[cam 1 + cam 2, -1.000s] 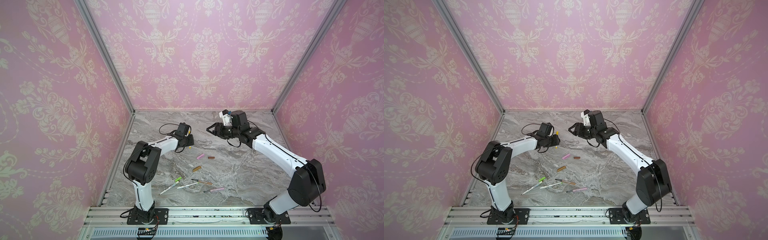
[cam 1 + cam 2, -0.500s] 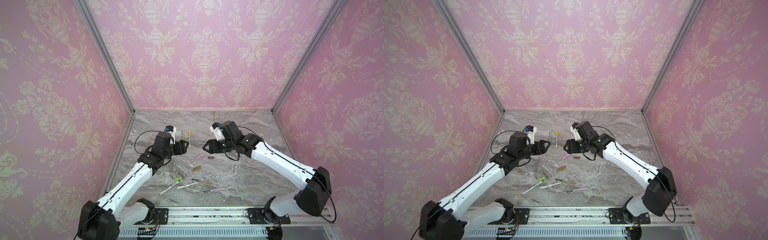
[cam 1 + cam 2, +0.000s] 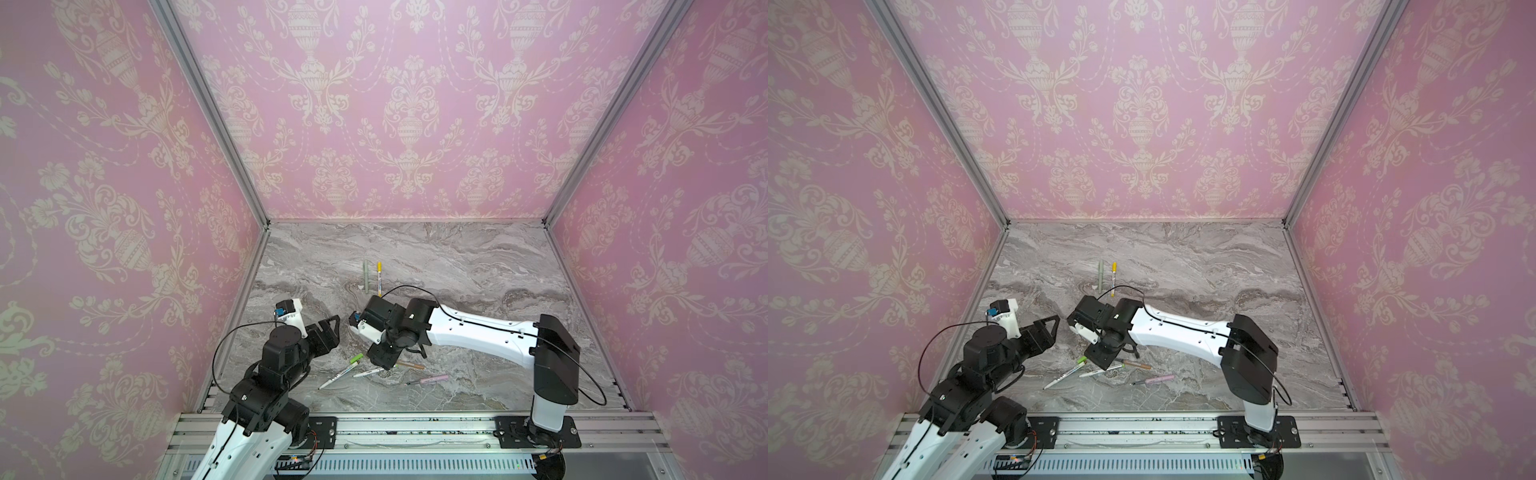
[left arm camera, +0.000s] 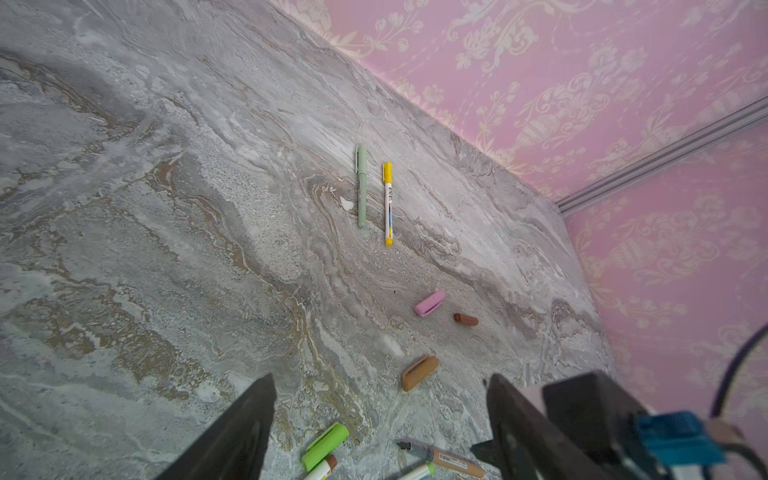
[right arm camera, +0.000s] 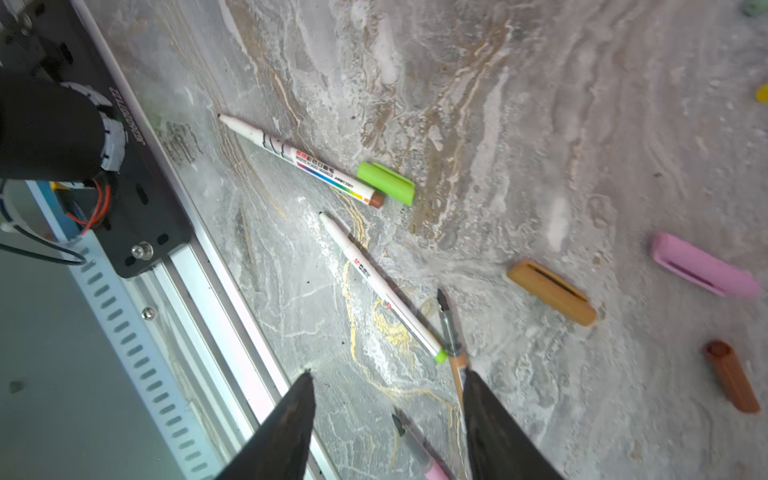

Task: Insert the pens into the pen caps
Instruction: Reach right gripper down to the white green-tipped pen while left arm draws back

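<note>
— Gripping anything?
— No. Released at the left gripper (image 4: 381, 379), jaws wide; released at the right gripper (image 5: 388, 372) too, empty.
— Seen the pens?
— Spotted two capped pens (image 3: 366, 276) mid-frame in both top views, lying parallel; four uncapped pens (image 3: 336, 376) lower centre, near loose pen caps (image 4: 429, 303).

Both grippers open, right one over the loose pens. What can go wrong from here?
1. The right gripper hangs open just by the spot where the tan pen meets the lime-ended white pen. Closing there may catch both or flick one away.
2. The lime cap lies right beside the brown-ended white pen, while the dark brown cap sits far off. A colour mix-up looks easy.
</note>
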Motion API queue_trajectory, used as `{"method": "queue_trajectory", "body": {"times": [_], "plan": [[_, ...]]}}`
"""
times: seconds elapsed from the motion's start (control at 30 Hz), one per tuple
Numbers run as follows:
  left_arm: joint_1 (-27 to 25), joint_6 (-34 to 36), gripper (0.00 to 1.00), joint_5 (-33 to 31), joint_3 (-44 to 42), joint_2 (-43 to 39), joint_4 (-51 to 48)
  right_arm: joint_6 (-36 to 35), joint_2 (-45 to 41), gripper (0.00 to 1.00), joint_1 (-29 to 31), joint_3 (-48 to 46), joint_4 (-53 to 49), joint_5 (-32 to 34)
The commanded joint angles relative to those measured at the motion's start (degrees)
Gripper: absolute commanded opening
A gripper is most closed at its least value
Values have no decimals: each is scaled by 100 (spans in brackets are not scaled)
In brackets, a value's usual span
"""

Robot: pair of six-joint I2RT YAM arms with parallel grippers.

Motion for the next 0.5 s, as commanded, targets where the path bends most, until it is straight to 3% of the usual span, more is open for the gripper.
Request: {"method": "queue_trajectory", "body": {"times": [0.0, 0.2, 0.47], "plan": [[48, -353, 83, -513, -154, -633, -235, -717, 458, 59, 206, 454, -421, 234], [53, -193, 83, -1020, -24, -1171, -778, -802, 999, 59, 290, 620, -266, 124], [48, -90, 86, -1315, -30, -1221, -779, -795, 1361, 56, 293, 488, -91, 267]]}}
